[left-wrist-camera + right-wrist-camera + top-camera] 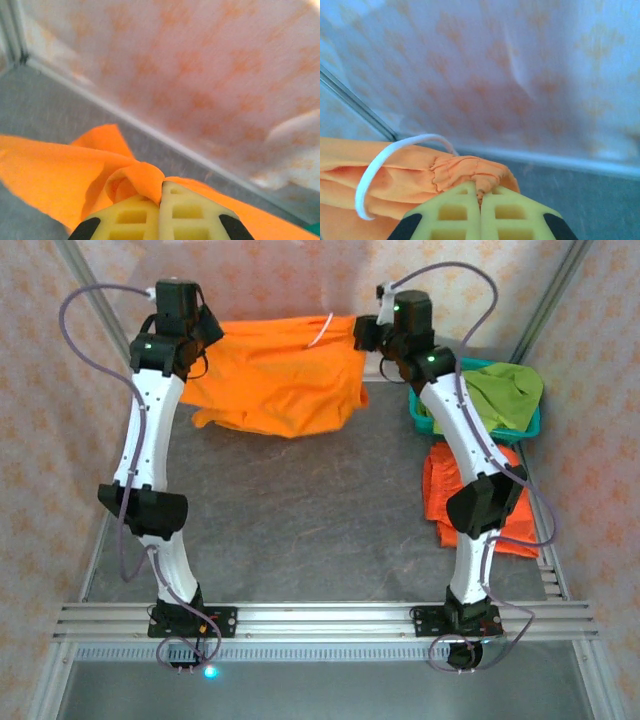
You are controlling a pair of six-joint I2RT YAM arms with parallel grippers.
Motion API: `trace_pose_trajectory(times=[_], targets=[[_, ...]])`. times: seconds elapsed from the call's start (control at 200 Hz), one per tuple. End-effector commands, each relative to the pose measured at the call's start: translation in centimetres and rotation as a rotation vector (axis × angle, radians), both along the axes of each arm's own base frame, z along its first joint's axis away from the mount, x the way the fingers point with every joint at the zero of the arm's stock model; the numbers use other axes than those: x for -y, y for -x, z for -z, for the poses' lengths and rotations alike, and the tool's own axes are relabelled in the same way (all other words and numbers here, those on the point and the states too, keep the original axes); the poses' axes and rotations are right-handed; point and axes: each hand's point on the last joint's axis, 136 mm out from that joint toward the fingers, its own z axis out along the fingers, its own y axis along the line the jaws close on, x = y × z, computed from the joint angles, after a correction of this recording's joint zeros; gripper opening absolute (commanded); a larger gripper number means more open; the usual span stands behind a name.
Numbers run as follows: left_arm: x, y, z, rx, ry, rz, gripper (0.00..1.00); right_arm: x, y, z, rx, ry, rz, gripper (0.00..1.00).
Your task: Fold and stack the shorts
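Spanning the desk's [300, 520] far edge, the orange shorts [275, 380] hang stretched between the left end effector [161, 189] and right end effector [480, 190], both clenched on cloth; either shallow pinch might slip, dropping them crumpled.

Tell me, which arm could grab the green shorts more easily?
Probably the right: the green shorts lie in the basket beside it. First, right gripper and left gripper must release the orange shorts.

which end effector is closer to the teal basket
Right. The right end effector pinches one corner of the held orange shorts just beside the basket; the left end effector grips the opposite corner, farther off to the left.
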Motion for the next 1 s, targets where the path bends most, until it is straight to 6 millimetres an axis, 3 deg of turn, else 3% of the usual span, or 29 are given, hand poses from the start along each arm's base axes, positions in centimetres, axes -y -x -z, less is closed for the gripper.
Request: trace_pose_trajectory(times=[0.0, 0.07, 0.12, 0.175, 0.265, 0.345, 0.47, 0.585, 0.676, 0.806, 0.996], targets=[[-2.3, 4.5, -3.4, -0.019, -0.179, -0.013, 0.0, 2.4, 1.2, -4.0, 0.068, -0.032, 0.033, 0.0], [-1.9, 5.7, -2.9, -0.028, -0.219, 0.012, 0.0, 2.6, 1.9, -3.3, 0.084, -0.006, 0.023, 0.01], [-1.1, 6.5, -1.5, -0.043, -0.253, 0.055, 0.0, 2.6, 2.5, -2.0, 0.083, 0.021, 0.007, 0.02], [0.3, 7.4, 0.6, -0.062, -0.282, 0.115, 0.07, 2.8, 3.0, 0.4, 0.062, 0.054, 0.002, 0.02], [3.6, 9.1, 6.4, -0.131, -0.302, 0.267, 0.31, 3.6, 4.4, 4.6, 0.019, 0.101, 0.008, 0.02], [5.2, 10.9, 11.5, -0.227, -0.286, 0.343, 0.53, 4.5, 5.9, 8.6, -0.039, 0.133, 0.021, 0.02], [4.9, 13.9, 18.1, -0.39, -0.204, 0.32, 0.65, 5.2, 8.6, 13.9, -0.137, 0.152, 0.018, 0.03], [4.5, 16.9, 22.3, -0.484, -0.116, 0.263, 0.67, 5.8, 10.2, 17.9, -0.218, 0.165, 0.022, 0.03], [4.0, 18.9, 25.2, -0.53, -0.047, 0.191, 0.68, 6.1, 11.1, 19.7, -0.256, 0.163, 0.026, 0.02], [3.6, 20.6, 29.9, -0.589, 0.068, 0.076, 0.67, 5.9, 11.7, 20.8, -0.288, 0.141, 0.015, 0.03], [4.3, 20.3, 34.4, -0.668, 0.178, 0.051, 0.65, 6.2, 12.4, 21.3, -0.304, 0.137, 0.022, 0.03]])
